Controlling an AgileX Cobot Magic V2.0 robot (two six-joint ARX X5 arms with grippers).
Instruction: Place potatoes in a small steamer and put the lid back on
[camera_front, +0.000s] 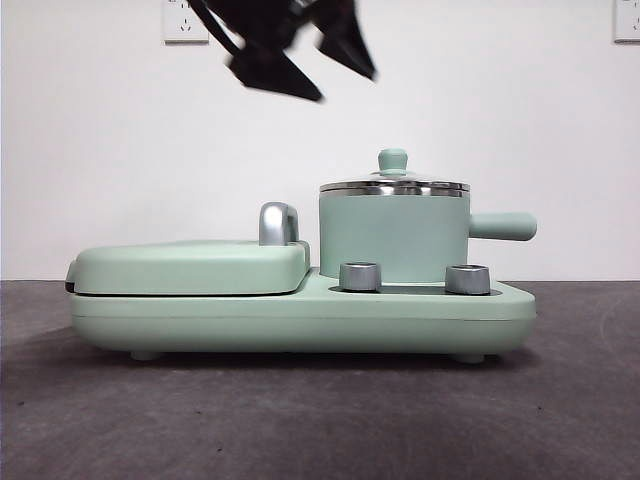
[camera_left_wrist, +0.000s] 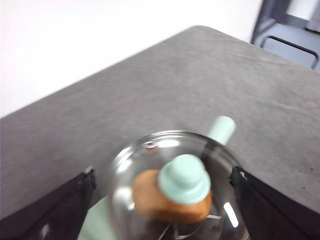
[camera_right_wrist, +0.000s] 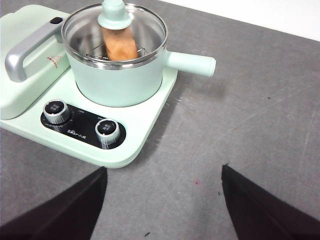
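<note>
The small steamer (camera_front: 395, 238) (camera_right_wrist: 117, 82) stands on the right half of the mint-green cooker base, its stubby handle (camera_front: 505, 226) (camera_left_wrist: 222, 129) pointing right. The glass lid (camera_front: 393, 184) (camera_left_wrist: 145, 160) (camera_right_wrist: 145, 27) sits flat on the steel rim. Through the glass, the orange-brown potato (camera_left_wrist: 150, 202) (camera_right_wrist: 120, 46) lies inside on a wire rack. My left gripper (camera_left_wrist: 162, 175) (camera_front: 320, 75) hangs open above the lid, one jaw on each side of the knob and clear of it. Over the table in front of the cooker, my right gripper (camera_right_wrist: 163, 169) is open and holds nothing.
A flat hinged grill plate (camera_front: 190, 268) (camera_right_wrist: 22, 25) with a chrome handle (camera_front: 278, 223) (camera_right_wrist: 25, 52) fills the cooker's left half. Two steel knobs (camera_front: 360, 276) (camera_right_wrist: 56, 111) sit on the base's front. The grey table (camera_front: 320, 420) runs back to a white wall.
</note>
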